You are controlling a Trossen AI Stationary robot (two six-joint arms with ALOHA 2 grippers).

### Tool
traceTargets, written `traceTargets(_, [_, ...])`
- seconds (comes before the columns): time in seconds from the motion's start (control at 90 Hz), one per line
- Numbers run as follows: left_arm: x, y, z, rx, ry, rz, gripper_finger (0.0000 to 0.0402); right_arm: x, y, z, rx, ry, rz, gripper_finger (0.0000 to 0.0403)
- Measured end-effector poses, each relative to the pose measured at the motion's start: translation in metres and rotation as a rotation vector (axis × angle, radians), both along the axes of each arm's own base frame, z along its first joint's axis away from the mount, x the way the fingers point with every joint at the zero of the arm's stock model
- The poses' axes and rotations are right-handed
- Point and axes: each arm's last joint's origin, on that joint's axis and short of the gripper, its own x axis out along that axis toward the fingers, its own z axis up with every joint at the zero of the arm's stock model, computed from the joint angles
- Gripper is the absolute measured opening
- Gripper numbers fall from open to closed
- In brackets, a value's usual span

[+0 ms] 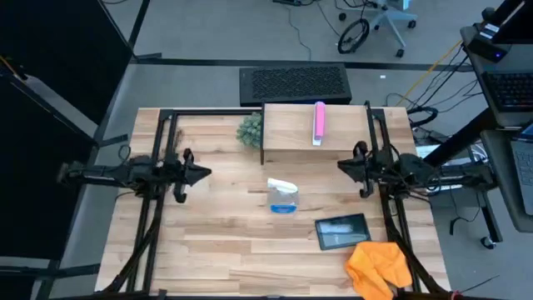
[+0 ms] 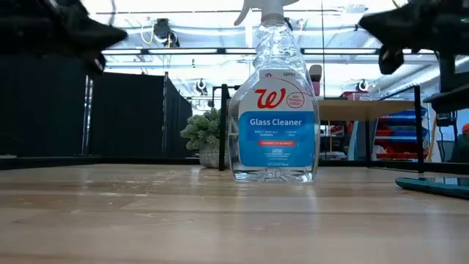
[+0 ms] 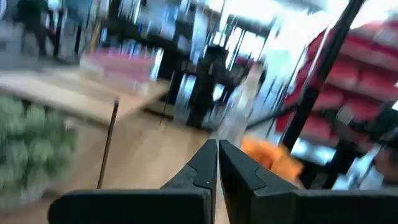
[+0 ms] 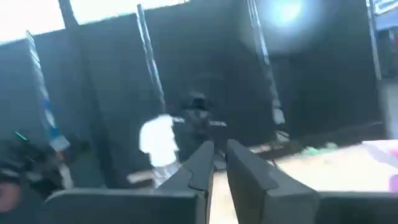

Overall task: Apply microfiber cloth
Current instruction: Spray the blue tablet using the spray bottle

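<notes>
One cloth (image 1: 379, 267), orange, crumpled at the near right table corner, well apart from the right gripper (image 1: 344, 166) and on the near side of it, partly cut off by the frame edge. One tablet (image 1: 341, 231), dark, flat, just beside the cloth, between cloth and right gripper. One spray bottle (image 1: 282, 197), clear with blue label, standing mid-table between the two grippers, a little nearer than both; upright-looking and centered in low view (image 2: 273, 110). One small plant (image 1: 250, 130) beyond the left gripper (image 1: 204, 173), beside a raised wood shelf (image 1: 291, 129). One pink object (image 1: 318, 122) on the shelf, kind unclear.

Two arms, both raised off the table, tips facing each other across the middle. Left fingers (image 3: 199, 171) pressed together, nothing between. Right fingers (image 4: 245, 168) nearly together with a thin gap, nothing held.

Wrist views blurred: orange patch of cloth (image 3: 273, 157) beyond left tips; white blob past right tips, not identifiable. Tablet only an edge in low view (image 2: 432, 187).

Light butcher-block table (image 1: 216, 250), black frame rails. Grey floor, dark curtains, office chair, cables, shelving behind.
</notes>
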Motion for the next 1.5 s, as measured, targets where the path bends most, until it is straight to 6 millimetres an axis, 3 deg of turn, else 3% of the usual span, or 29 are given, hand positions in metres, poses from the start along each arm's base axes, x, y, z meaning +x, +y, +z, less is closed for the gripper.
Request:
traceTargets(0.156, [0.038, -0.009, 0.013, 0.028, 0.156, -0.054, 0.0000, 0.031, -0.002, -0.005, -0.041, 0.262, -0.099, 0.0002])
traceTargets(0.333, [0.086, -0.039, 0.015, 0.065, 0.275, -0.195, 0.0000, 0.062, -0.002, -0.021, -0.060, 0.459, -0.098, 0.0001])
traceTargets(0.467, [0.118, -0.064, 0.001, 0.078, 0.346, -0.266, 0.0000, 0.081, -0.002, -0.036, -0.055, 0.569, -0.097, 0.0001])
traceTargets(0.589, [0.142, -0.080, -0.014, 0.077, 0.361, -0.292, 0.0000, 0.096, -0.002, -0.046, -0.054, 0.560, -0.097, 0.0001])
traceTargets(0.878, [0.193, -0.097, -0.051, 0.113, 0.399, -0.212, 0.0000, 0.113, 0.013, -0.066, -0.038, 0.531, -0.033, 0.0000])
traceTargets(1.078, [0.203, -0.086, -0.062, 0.146, 0.442, -0.015, 0.0000, 0.114, 0.036, -0.074, 0.006, 0.543, 0.023, 0.0000])
traceTargets(1.267, [0.205, -0.077, -0.063, 0.152, 0.449, 0.052, 0.0000, 0.115, 0.054, -0.078, 0.032, 0.526, 0.043, 0.0000])
traceTargets(1.5, [0.206, -0.068, -0.065, 0.160, 0.470, 0.107, 0.0000, 0.144, 0.077, -0.073, 0.004, 0.539, 0.093, 0.0000])
